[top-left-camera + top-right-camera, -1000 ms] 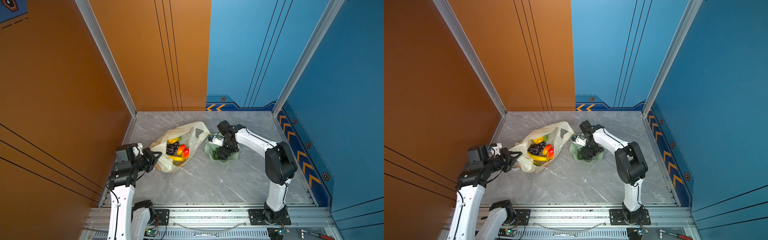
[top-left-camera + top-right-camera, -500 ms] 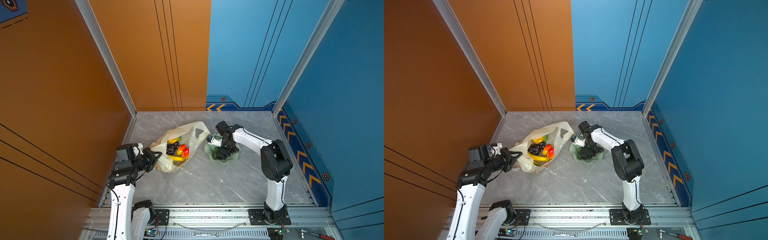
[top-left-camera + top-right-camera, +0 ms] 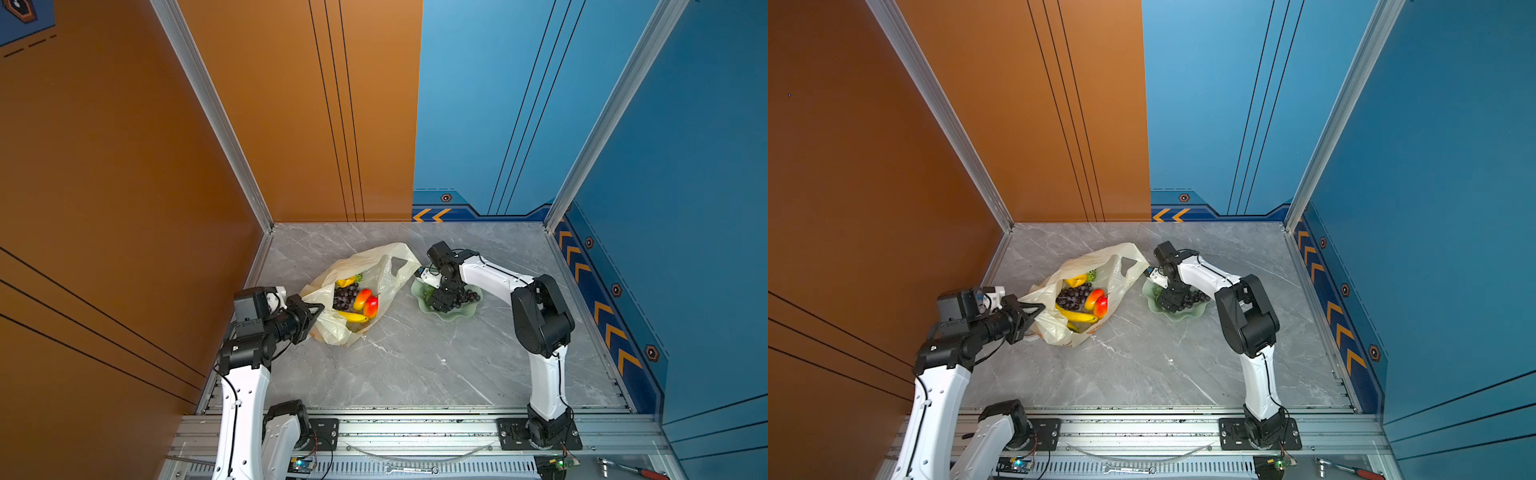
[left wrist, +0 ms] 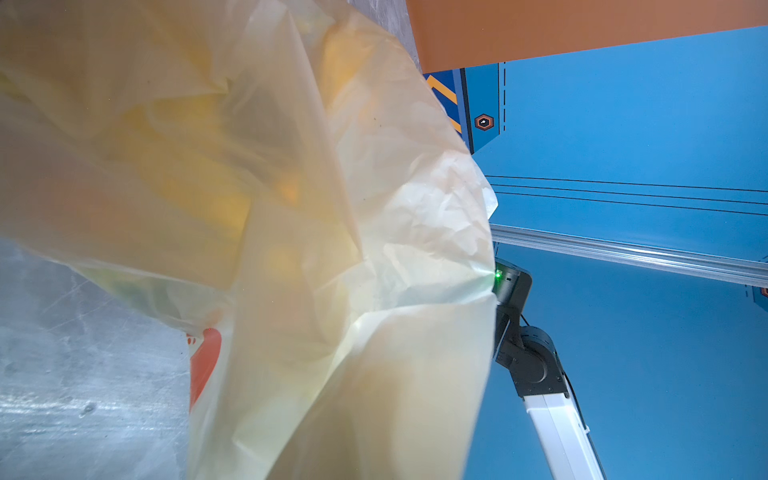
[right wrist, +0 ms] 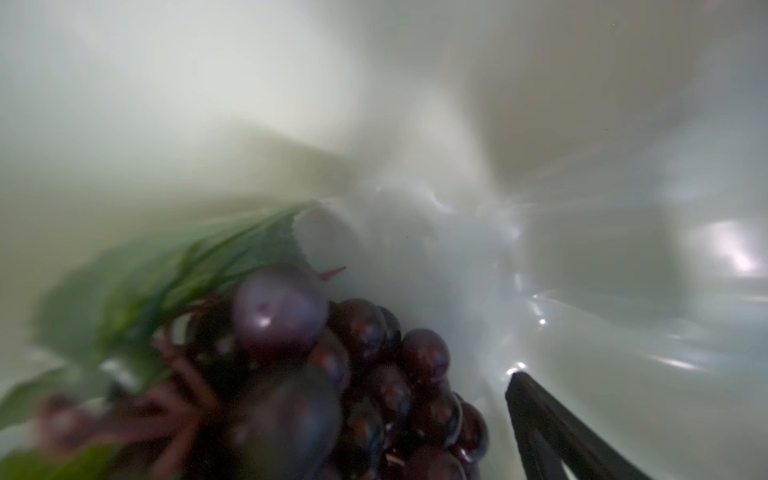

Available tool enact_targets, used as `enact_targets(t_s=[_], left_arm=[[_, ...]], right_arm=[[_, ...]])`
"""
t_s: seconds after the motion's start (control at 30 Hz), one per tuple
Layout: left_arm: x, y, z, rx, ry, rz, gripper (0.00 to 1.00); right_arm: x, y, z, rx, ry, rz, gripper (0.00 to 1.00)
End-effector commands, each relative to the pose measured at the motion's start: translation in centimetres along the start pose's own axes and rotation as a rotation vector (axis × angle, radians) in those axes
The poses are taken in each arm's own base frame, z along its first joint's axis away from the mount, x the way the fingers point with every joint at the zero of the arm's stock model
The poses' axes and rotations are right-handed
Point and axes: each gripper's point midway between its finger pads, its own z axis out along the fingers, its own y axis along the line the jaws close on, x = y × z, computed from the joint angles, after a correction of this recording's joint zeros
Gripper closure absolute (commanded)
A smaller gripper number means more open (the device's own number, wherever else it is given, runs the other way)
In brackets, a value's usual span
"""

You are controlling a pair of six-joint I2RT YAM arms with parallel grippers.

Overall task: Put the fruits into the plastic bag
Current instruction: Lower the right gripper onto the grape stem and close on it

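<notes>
the right claw (image 3: 440,301), spread over the light, knobbly grape cluster (image 3: 468,296), should probably grip near its stem, while the left claw (image 3: 314,310) pinches the rim of the flimsy plastic bag (image 3: 374,259).

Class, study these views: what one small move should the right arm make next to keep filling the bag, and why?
Probably close the right gripper on the grape cluster. Its jaws stand open, low in the pale green dish, right at the grapes, and the left gripper pinches the rim of the plastic bag, holding its mouth open.
</notes>
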Motion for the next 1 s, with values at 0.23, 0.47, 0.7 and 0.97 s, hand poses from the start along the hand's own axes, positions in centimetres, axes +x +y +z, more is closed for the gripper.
enact_targets(t_s=[0.23, 0.47, 0.7, 0.97], left_arm=[[-0.2, -0.7, -0.3, 0.008, -0.003, 0.024, 1.00], [-0.3, -0.7, -0.2, 0.004, -0.003, 0.022, 1.00], [-0.2, -0.7, -0.3, 0.006, -0.001, 0.023, 1.00], [-0.1, -0.5, -0.3, 0.005, -0.001, 0.022, 1.00]], right_arm=[[-0.9, -1.3, 1.1, -0.038, -0.045, 0.213, 0.03], [-0.8, -0.8, 1.6, -0.092, -0.051, 0.250, 0.12], [-0.9, -1.1, 1.4, -0.109, -0.067, 0.286, 0.38], [-1.5, -1.8, 0.4, -0.112, -0.137, 0.321, 0.47]])
